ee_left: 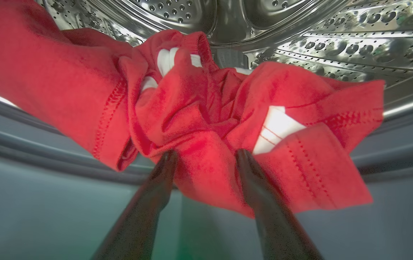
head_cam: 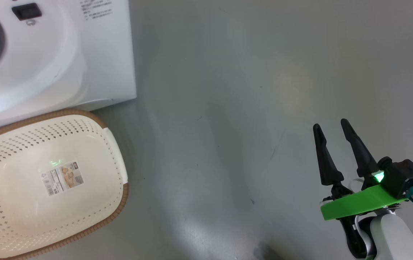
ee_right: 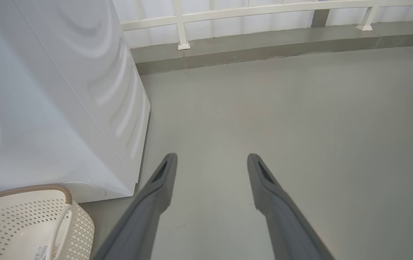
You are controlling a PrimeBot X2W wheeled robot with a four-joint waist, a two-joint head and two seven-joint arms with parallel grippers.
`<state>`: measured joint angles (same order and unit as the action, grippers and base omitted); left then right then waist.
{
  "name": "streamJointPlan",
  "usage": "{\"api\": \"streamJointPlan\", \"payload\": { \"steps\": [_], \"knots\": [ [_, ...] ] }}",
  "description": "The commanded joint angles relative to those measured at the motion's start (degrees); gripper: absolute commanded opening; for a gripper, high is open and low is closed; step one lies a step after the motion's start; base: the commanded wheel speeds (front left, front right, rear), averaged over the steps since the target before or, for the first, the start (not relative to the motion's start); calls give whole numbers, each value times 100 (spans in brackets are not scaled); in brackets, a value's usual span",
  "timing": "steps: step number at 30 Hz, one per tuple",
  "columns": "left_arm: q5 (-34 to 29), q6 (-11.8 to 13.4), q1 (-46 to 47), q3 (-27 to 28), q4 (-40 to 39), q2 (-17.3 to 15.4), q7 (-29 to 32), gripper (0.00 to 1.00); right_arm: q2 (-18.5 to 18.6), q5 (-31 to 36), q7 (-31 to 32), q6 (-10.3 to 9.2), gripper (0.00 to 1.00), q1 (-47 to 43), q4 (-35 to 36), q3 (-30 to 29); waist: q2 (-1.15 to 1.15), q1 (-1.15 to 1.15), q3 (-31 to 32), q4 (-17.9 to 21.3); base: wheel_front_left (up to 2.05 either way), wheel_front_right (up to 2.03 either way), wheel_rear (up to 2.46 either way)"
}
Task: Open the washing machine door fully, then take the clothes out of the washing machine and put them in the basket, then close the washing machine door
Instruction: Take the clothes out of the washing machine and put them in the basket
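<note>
My left gripper's [ee_left: 205,159] two dark fingers [ee_left: 148,202] stand wide apart, starting to close on the red cloth between them. Their tips rest against the crumpled red clothes [ee_left: 192,108], soft knit with white panels, at the lip of the washing machine's [head_cam: 83,54] perforated steel drum [ee_left: 318,39]. My right gripper [head_cam: 330,124] hangs spread over smooth grey floor [head_cam: 228,108]. The cream perforated basket [head_cam: 118,173] sits just beside the machine.
</note>
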<state>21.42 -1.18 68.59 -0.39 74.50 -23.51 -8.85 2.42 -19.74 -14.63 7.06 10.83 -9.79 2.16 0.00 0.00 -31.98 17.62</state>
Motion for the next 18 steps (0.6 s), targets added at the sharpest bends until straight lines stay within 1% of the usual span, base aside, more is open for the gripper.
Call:
{"api": "streamJointPlan", "payload": {
  "steps": [1,3,7,13,16,18],
  "knots": [
    [-34,34,96,-4,-83,-299,-49,24,46,-42,-37,43,100,7,130,102,0,0,-7,2,0,0,0],
    [-40,46,92,-32,-79,-279,-91,0,46,-42,-37,43,100,6,128,99,0,0,8,-8,0,0,0],
    [-37,26,101,-63,-76,-247,-209,0,46,-35,-37,43,100,8,129,78,0,0,35,-48,0,0,0],
    [23,-83,-3,-72,-89,-131,-470,0,46,18,-37,43,100,11,104,36,0,0,210,-188,0,0,0],
    [-3,-133,-202,-99,-214,-101,-581,0,46,49,-37,43,100,-7,72,31,0,0,370,-260,0,0,0],
    [-5,-127,-379,-67,-435,-70,-606,0,46,75,-37,43,100,-33,59,13,0,0,478,-323,0,0,0]
  ]
}}
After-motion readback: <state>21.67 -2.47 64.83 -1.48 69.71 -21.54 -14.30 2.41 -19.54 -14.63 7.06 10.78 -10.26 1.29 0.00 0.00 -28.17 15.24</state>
